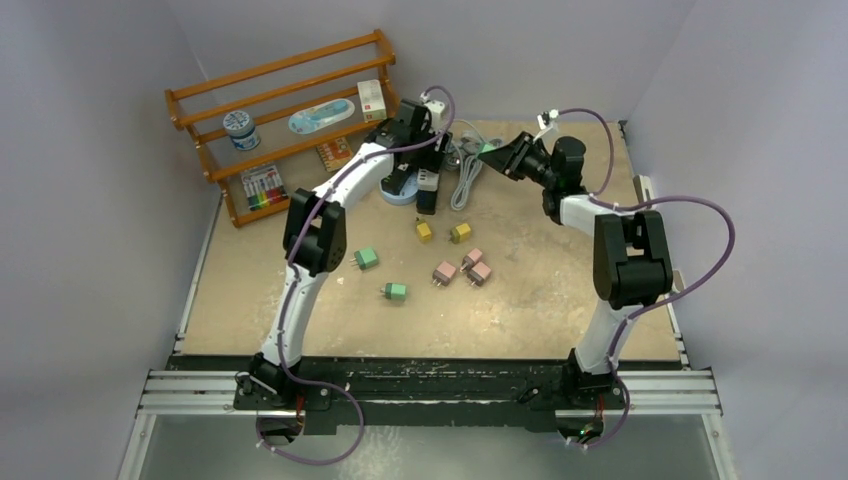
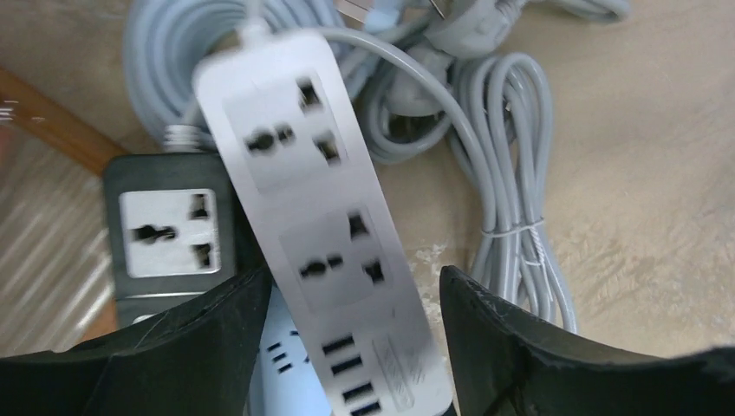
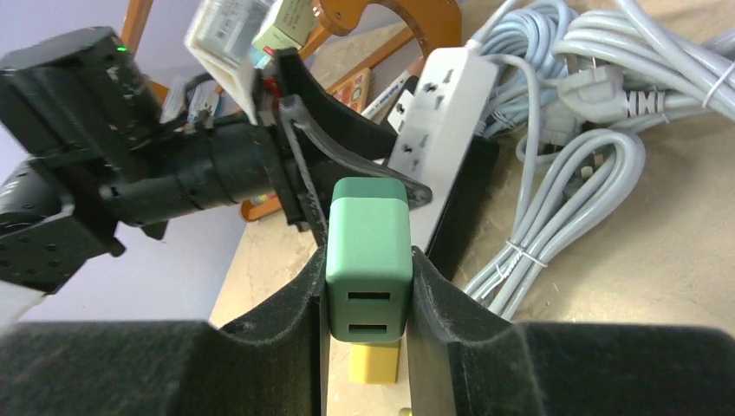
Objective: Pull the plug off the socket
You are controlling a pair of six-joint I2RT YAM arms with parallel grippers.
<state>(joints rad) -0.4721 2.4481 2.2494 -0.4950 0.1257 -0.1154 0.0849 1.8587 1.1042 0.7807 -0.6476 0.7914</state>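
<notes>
Right fingers [image 3: 451,303] squeeze tight on the green plug [image 3: 368,247], up in the air to the right of the white power strip [image 3: 438,104], out of its holes. Left fingers [image 2: 217,338] stand apart, one each side of the strip. If my squeeze slips, I think the plug may drop or bump that strip.

Green two-port plug [image 3: 368,234] in the right claw [image 3: 368,260], apart from the white power strip [image 2: 321,217], sockets empty.
</notes>
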